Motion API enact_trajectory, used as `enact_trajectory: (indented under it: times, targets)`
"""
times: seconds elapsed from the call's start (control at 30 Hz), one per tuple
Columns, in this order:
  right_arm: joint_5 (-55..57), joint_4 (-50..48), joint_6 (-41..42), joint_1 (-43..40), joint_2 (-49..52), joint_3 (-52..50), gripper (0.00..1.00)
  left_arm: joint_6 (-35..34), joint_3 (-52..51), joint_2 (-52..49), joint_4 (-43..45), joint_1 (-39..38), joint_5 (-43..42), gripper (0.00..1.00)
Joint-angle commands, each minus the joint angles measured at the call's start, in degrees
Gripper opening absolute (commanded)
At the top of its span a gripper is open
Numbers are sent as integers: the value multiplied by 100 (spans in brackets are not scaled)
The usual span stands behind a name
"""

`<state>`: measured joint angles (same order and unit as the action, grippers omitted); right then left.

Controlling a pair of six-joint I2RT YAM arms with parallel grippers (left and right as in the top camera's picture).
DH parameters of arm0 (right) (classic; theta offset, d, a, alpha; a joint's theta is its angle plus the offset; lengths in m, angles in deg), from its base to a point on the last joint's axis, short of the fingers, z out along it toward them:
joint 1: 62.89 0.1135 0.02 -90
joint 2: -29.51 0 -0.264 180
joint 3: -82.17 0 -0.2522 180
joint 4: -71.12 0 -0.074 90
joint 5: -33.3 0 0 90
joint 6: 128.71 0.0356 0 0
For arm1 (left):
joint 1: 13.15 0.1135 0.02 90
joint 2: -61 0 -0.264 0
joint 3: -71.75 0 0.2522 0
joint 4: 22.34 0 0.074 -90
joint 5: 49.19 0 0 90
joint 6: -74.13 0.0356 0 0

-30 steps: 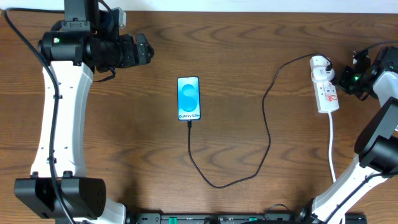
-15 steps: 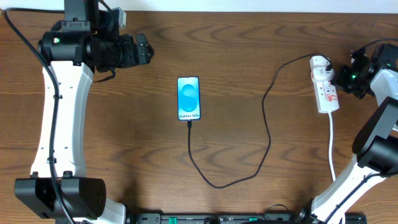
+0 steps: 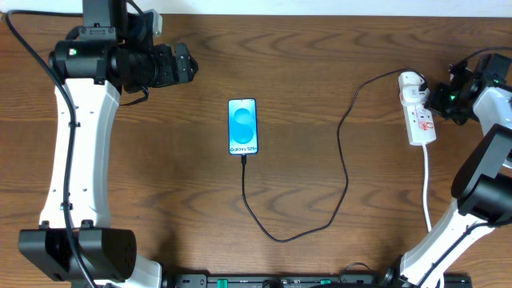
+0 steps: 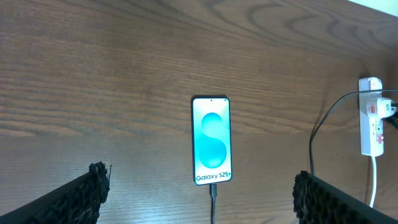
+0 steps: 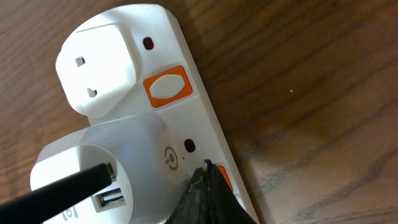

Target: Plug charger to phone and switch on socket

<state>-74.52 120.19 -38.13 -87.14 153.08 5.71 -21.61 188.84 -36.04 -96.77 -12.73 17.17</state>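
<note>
Cable loops at the near side, its tip seated in the near end of the phone, which lies mid-table with screen lit: plugging looks done. Far right is the power strip. The right gripper has fingers pinched together, empty, tip on an orange switch. Indicator dots are dark: switching judged pending. Far left, the left gripper is spread wide, empty. Nothing blocks the switch.

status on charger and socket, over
Left end effector open. Right end effector shut, tip at orange switch of white power strip. Thin black charger cable in slim blue-screened phone. Nothing in the way.
</note>
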Motion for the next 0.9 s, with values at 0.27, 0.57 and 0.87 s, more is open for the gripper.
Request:
enact_trajectory:
  times: [0.27,0.57,0.87]
  targets:
    - [-1259,136,533,796,162,-173,1,55,-13,42,-17,-2,28,96]
    - [-1628,136,1187,796,162,-173,1,55,-13,42,-17,-2,28,96]
    - [-1641,214,1969,796,162,-173,1,55,-13,42,-17,-2,28,96]
